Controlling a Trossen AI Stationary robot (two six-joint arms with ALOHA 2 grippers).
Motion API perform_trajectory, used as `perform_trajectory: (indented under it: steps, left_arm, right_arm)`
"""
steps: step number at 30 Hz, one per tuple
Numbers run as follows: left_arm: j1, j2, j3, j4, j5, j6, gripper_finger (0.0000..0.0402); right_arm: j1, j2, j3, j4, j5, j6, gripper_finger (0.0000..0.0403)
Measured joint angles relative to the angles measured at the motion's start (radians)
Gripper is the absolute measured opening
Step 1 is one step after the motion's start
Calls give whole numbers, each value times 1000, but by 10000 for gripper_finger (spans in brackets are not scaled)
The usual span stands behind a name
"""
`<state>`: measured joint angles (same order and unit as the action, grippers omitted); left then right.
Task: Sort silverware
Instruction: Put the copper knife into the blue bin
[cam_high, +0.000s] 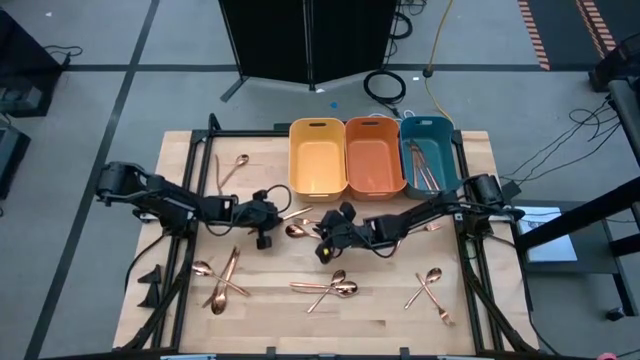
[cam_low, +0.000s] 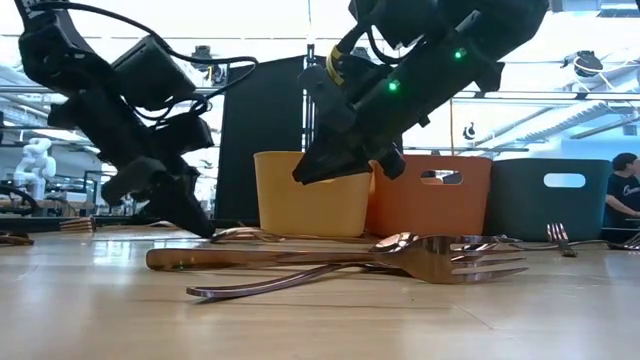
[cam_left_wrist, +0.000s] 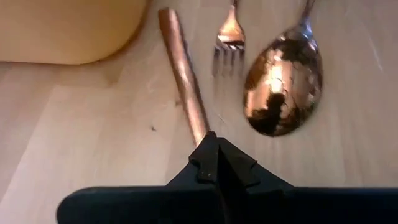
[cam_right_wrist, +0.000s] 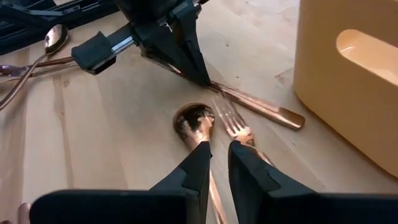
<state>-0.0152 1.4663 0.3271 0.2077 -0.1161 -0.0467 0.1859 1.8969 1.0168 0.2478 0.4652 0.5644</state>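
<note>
Grey tiled floor (cam_high: 100, 60) with cables (cam_high: 385, 85), a black panel (cam_high: 310, 35) behind the tabletop (cam_high: 180, 170); bright ceiling lights.

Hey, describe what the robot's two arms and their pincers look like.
Both arms are dark, nearly black, jointed, with black cables looping alongside. The left pincer tapers to two flat, wedge-shaped black fingers. The right pincer has similar angular black fingers. Small green indicator lights glow on one arm in the low view.
</note>
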Motion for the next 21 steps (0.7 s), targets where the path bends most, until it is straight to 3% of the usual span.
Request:
perform_trajectory:
  steps: [5, 13, 21]
  left_arm:
    - [-65, 1, 0, -35, -30, -8, 0]
    - [-139, 0, 0, -69, -83, -79, 0]
    - [-194, -79, -16, -18, -158, 27, 0]
  right_arm:
    - [-9, 2, 0, 2, 23, 0, 48]
    - [-30, 86, 4, 192, 29, -55, 16]
    - [-39, 95, 8, 179, 92, -50, 1]
